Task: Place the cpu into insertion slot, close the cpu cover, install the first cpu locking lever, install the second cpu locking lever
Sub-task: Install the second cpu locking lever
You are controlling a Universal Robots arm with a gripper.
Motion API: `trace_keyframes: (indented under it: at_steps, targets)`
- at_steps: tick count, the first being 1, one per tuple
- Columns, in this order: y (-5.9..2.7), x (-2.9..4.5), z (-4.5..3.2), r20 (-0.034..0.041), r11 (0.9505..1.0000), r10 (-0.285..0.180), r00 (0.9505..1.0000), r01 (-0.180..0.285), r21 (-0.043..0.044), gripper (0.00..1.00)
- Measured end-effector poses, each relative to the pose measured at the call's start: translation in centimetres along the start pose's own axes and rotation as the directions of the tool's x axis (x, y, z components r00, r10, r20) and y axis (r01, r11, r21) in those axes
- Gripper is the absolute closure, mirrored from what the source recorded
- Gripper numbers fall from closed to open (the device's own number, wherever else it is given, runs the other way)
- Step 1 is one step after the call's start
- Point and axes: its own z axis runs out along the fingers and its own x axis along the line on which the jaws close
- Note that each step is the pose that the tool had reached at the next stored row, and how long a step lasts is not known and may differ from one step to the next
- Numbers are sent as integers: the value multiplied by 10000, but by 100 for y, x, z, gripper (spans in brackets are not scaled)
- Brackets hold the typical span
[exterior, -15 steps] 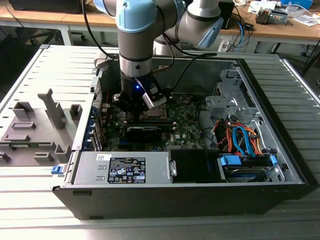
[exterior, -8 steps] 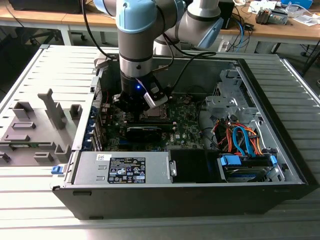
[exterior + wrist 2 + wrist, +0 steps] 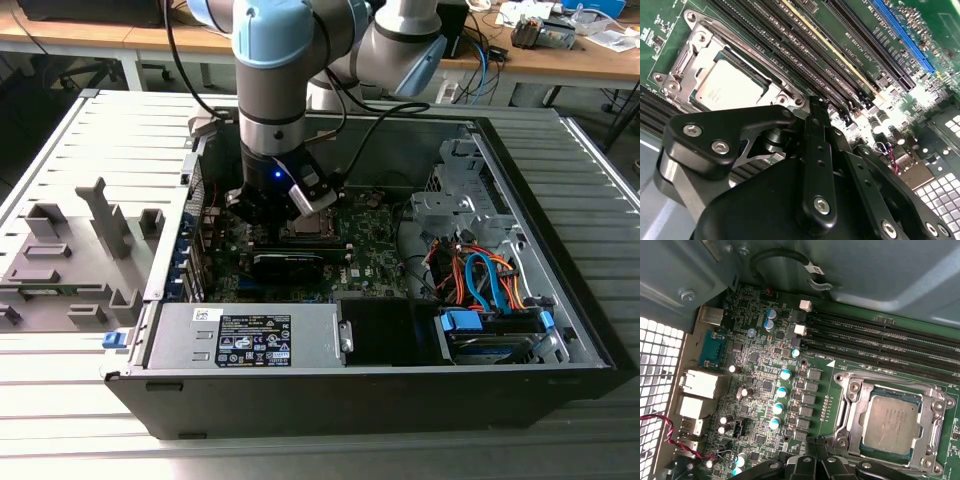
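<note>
While the arm hung inside the open black computer case [image 3: 560, 370], the nearest thing in the exterior view was the long grey power supply box [image 3: 250, 335] along the case's front edge, at six o'clock from the black gripper [image 3: 272, 212]. At four o'clock from the gripper lay a bundle of blue and orange cables [image 3: 480, 285] over the drive bay. A grey plastic fixture block [image 3: 70, 250] stood outside the case at nine o'clock, well apart.

The gripper hovered low over the green motherboard [image 3: 765, 390], near the case's wall at nine o'clock, with free board toward three o'clock. The pincer stood closed, with nothing in it.

Both wrist views showed the small flat square cpu [image 3: 890, 422] with its pale silvery face seated in the square insertion slot [image 3: 927, 460], just beside the gripper and apart from it. The thin silvery windowed cpu cover [image 3: 855, 387] appeared to lie flat around the chip's edges. Long black memory slots [image 3: 880, 337] ran close along one socket edge. Beyond, at twelve o'clock, the case's far wall [image 3: 400, 140] rose, and wooden benches [image 3: 590, 60] behind it.
</note>
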Motion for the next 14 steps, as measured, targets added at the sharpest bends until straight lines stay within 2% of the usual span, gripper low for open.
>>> trace_keyframes:
  at_steps: [4, 8, 11, 14]
  targets:
    - [22, -5, 6, 17, 9999, -102, 9999, 102, -71, 89]
    - [26, -7, 33, 26, 9999, -128, 9999, 129, -105, 89]
    - [-15, 1, 84, 31, 9998, -131, 9999, 131, -132, 89]
    - [-32, 6, 77, 31, 9998, -129, 9999, 129, -133, 89]
